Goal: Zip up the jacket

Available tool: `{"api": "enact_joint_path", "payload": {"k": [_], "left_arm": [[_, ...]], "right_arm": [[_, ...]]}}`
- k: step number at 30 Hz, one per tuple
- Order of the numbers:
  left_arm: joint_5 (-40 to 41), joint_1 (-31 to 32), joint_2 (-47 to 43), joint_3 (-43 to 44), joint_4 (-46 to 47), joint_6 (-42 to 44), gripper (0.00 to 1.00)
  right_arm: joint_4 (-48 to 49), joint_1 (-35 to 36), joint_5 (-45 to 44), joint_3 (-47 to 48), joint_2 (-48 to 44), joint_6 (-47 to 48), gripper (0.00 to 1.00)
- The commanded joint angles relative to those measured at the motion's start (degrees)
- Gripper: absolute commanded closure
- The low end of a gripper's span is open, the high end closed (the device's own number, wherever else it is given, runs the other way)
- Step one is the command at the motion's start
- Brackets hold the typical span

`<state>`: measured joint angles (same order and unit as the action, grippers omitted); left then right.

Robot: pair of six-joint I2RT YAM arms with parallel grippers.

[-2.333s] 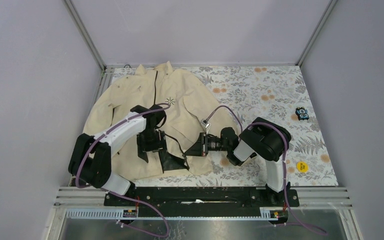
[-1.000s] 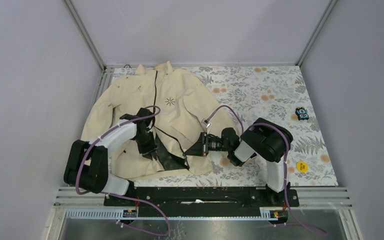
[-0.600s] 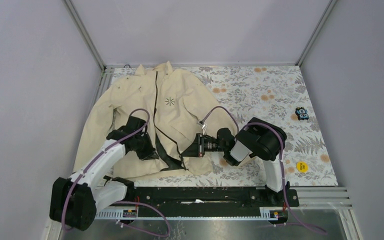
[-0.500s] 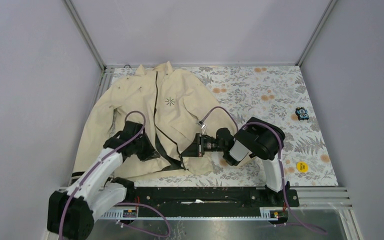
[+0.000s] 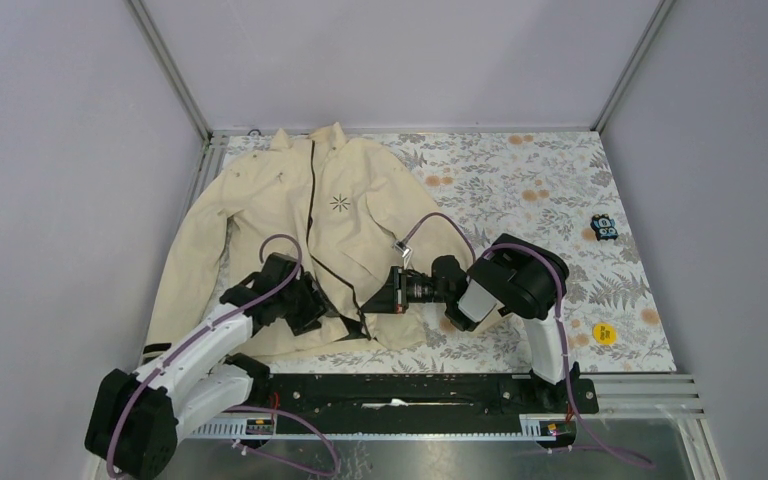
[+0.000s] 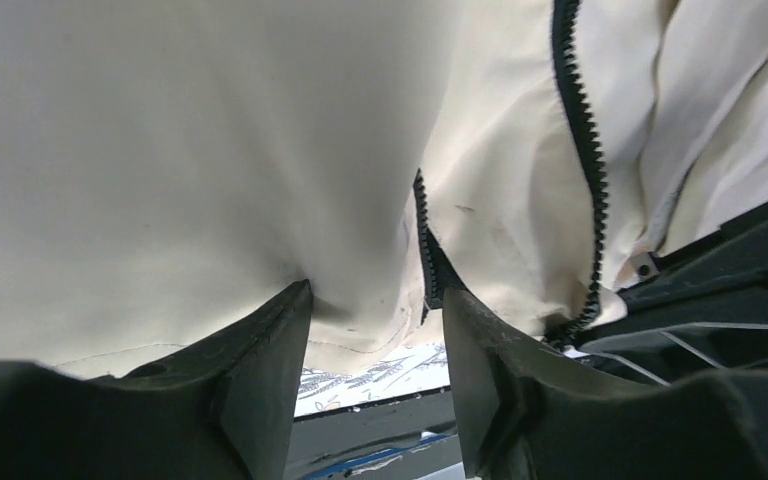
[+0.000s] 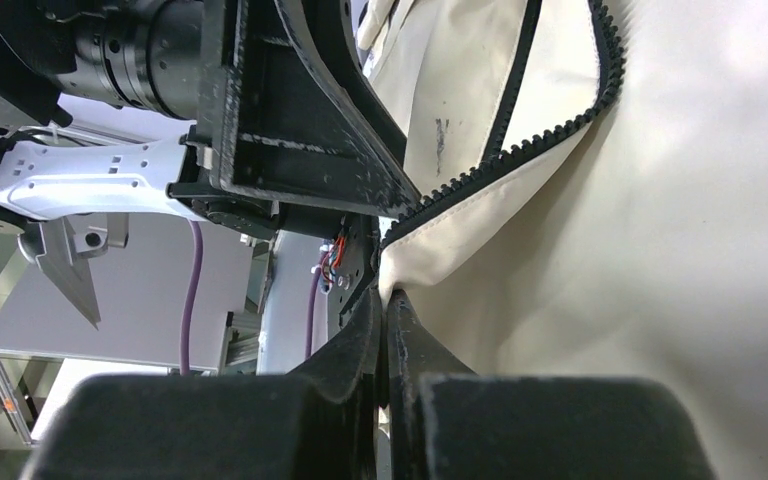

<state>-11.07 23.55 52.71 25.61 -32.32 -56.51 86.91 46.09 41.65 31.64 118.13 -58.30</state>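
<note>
— Left gripper (image 6: 377,292), condition?
— Released. Stands with both dark fingers (image 6: 260,380) parted at the bottom of the left wrist view. Hovers at the lower hem of the jacket (image 6: 160,130), with cream cloth filling the frame above and a strip of floral table cover (image 6: 380,375) showing in the gap. Sits low and left of centre in the top view.

— Right gripper (image 7: 385,300)?
— Clenched. Pinches the bottom edge of one front panel, just beside the lower end of a toothed zipper (image 7: 520,150) row. Points leftward in the top view, just right of the left gripper, at the lower middle of the garment.

— Jacket, location?
— Lies spread front up across the left half of the top view. Keeps its collar (image 5: 325,135) toward the upper edge and its hem toward the arm bases. Carries a small dark starburst logo (image 5: 339,202) just right of the zipper line.

— Zipper, state?
— Reads as one dark line from the collar to mid-chest in the top view. Splits below that into two toothed edges, well apart in both wrist views.

— Other entries?
— Small black-and-blue object (image 5: 603,227) near the right edge. Yellow round disc (image 5: 605,333) at lower right. Both well apart from the jacket.
</note>
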Motion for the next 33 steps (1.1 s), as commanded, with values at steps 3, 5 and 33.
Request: {"api": "enact_joint_path", "payload": {"k": [3, 5, 33], "left_arm": [[4.31, 4.0, -0.07, 1.09, 1.74, -5.67, 0.48], [4.5, 4.59, -1.32, -0.37, 3.17, -7.59, 0.48], [-6.42, 4.66, -31.66, -21.49, 45.57, 9.77, 1.0]], "right_arm": [[5.55, 0.5, 0.22, -0.89, -1.88, 2.37, 1.0], [6.06, 0.5, 0.1, -1.25, -1.93, 2.32, 1.0], [8.45, 0.45, 1.5, 0.12, -5.28, -0.51, 1.0]]}}
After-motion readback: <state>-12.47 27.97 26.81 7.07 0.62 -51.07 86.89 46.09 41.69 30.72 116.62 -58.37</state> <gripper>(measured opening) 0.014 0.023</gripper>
